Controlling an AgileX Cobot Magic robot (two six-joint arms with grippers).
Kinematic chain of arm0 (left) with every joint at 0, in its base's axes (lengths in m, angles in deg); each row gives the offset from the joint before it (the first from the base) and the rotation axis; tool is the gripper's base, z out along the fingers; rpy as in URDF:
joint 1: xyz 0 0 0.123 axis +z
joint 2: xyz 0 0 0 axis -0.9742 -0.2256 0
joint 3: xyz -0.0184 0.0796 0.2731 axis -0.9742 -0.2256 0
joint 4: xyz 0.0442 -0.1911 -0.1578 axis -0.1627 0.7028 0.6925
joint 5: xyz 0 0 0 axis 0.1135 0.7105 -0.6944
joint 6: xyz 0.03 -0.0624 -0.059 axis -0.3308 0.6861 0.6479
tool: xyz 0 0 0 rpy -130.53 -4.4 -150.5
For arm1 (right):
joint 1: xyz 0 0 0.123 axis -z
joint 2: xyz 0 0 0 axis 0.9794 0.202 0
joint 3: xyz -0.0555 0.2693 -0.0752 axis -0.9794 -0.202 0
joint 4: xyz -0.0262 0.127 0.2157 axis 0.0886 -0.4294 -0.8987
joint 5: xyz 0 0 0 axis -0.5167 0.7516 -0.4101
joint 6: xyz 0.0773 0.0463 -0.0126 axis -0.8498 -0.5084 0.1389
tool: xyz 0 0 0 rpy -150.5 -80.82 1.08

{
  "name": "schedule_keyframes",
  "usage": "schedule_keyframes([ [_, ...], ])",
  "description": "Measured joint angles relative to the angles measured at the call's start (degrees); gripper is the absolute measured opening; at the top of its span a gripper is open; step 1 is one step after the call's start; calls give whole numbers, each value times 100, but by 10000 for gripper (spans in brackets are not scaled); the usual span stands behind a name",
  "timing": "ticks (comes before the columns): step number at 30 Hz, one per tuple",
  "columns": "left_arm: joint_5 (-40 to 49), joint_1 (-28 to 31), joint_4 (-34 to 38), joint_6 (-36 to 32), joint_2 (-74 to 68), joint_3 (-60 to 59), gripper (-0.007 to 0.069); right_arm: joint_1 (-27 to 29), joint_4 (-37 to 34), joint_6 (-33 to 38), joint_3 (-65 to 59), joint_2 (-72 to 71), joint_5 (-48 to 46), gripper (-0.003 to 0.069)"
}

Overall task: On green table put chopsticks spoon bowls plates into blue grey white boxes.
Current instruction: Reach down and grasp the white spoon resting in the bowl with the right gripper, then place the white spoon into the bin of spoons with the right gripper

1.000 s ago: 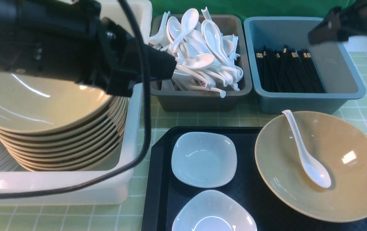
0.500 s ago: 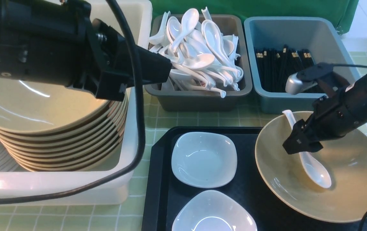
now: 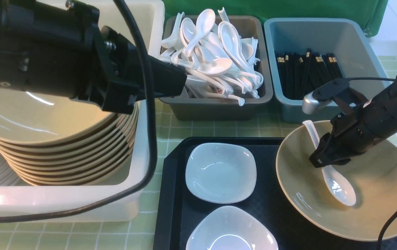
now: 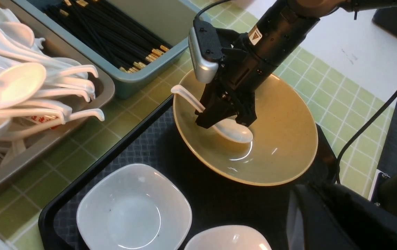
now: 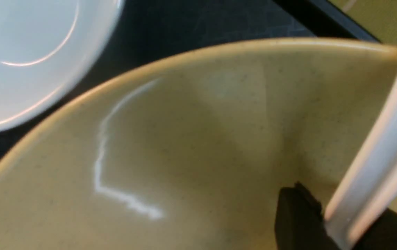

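White spoon (image 3: 339,185) lies in the tan bowl (image 3: 375,208), its handle pinched between the narrowed jaws of the right gripper (image 3: 327,162). Its scoop sticks out just beyond those jaws, low against the bowl's inside.

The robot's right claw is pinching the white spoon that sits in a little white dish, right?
Not quite. The right gripper is closed on the white spoon, but that spoon sits in the big tan bowl. The front view shows it.
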State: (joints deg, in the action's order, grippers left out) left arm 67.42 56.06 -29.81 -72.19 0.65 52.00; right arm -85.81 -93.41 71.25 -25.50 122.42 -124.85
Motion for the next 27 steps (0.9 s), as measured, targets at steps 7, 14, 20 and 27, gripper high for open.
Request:
schedule_keyframes([
  [7, 3, 0, -30, 7, 0, 0, -1, 0, -314, -71, 1110, -392, -927, 152],
  [14, -552, 0, -1111, 842, 0, 0, -1, -305, -1541, -170, 3378, 381, -1028, 152],
  [20, -785, 0, -2020, 1683, -26, 0, -1, -737, -1835, -455, 5584, 1926, -602, 152],
  [27, -714, 0, -2116, 1891, -239, 0, -1, -773, -1867, -1397, 8066, 3966, -667, 152],
])
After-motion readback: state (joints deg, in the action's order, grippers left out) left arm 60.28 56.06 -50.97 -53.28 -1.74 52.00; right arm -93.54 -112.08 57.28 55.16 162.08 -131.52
